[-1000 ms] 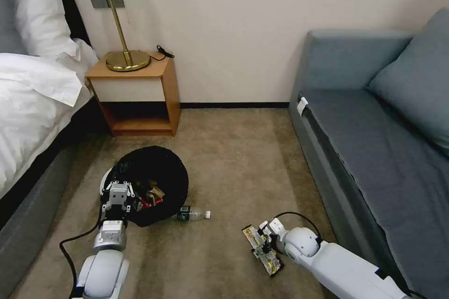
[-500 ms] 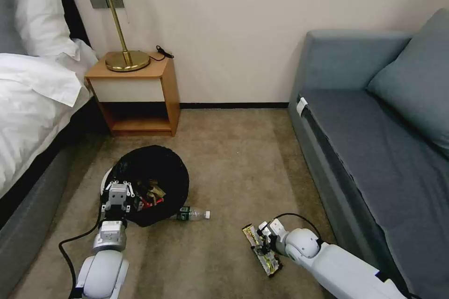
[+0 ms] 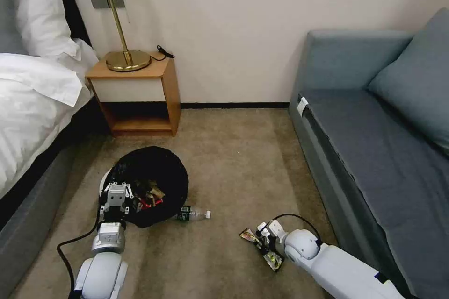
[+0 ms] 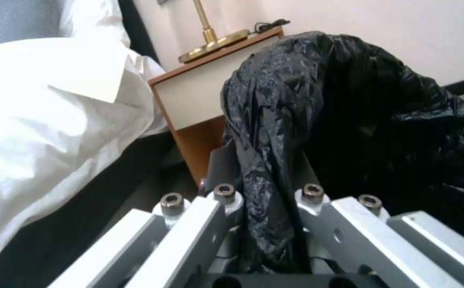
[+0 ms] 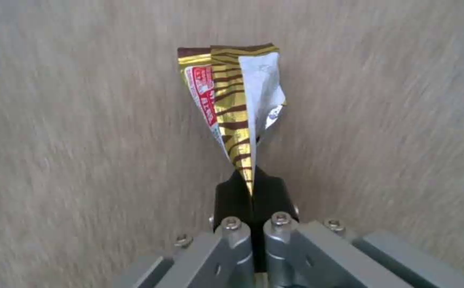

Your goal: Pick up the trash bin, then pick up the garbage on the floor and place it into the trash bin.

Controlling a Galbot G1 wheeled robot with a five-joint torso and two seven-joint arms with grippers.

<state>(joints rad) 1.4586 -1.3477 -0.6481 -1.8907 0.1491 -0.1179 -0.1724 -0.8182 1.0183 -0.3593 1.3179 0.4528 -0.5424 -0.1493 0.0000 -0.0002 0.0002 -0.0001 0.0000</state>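
My right claw (image 3: 263, 239) is pinched tight on the snack wrapper (image 5: 237, 108), low over the carpet (image 3: 234, 159), well out from the trash bin (image 3: 152, 182) on the sofa (image 3: 374, 149) side. My pads (image 5: 234, 196) meet flat across the wrapper's middle, and the ends fan out on either side, creased down its length. It looks like thin foil film: near weightless, limp, slick on the printed face. I judge it will flap and twist as I carry it and could slide out if the pinch slackens, so the bunched middle, where the layers are doubled, is the place to hold.

My left claw (image 3: 114, 195) is clamped on the near rim of the trash bin, with the crinkly black liner (image 4: 274, 132) gathered between the jaws. The bin sits tipped toward me on the carpet, in front of the nightstand (image 3: 135, 93). Some red and brown litter (image 3: 148, 196) lies inside it. The bag is soft and slippery, so I judge the grip needs the hard rim under the plastic, not the plastic alone.

The clear bottle (image 3: 194, 214) lies on its side just beside the bin, on its sofa side. It seems light and rigid, likely to roll; the green-labelled body is the best hold.
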